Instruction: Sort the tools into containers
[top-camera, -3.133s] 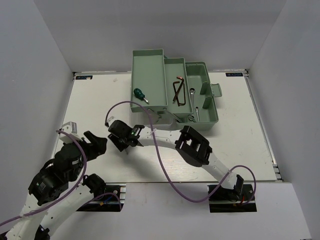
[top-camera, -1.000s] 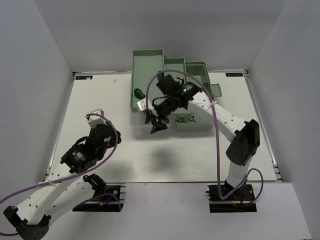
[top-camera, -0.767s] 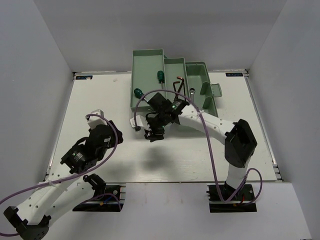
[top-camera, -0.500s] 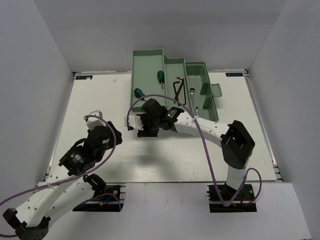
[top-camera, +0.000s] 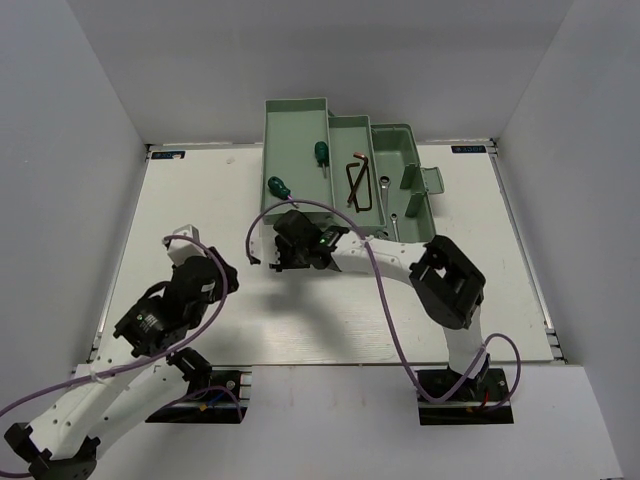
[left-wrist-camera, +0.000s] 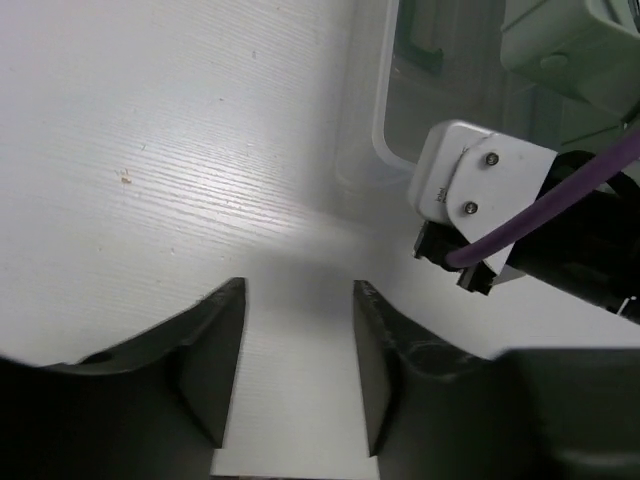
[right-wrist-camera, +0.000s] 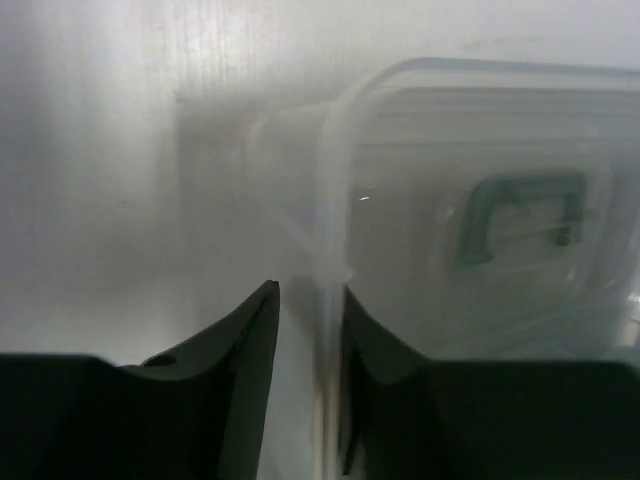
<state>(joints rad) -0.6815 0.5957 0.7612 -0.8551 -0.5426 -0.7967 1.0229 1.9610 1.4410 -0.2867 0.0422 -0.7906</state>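
Fingers (right-wrist-camera: 250, 380) of the right gripper (right-wrist-camera: 305, 300) straddle the translucent lid (right-wrist-camera: 470, 150) rim at the near-left corner of the toolbox (top-camera: 295, 130), mid far edge of the table. Blur hides whether they pinch it. The left gripper (left-wrist-camera: 297, 290) gapes empty. The tools (top-camera: 358, 185) lie in its trays. Seat the rim squarely before swinging.

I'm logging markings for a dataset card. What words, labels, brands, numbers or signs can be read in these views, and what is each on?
No text can be read.
Two small blue stickers, one at the table's far left corner and one at its far right corner: too small to read.
Toolbox: no lettering or brand shows in the top view.
Both wrist views: no markings visible.
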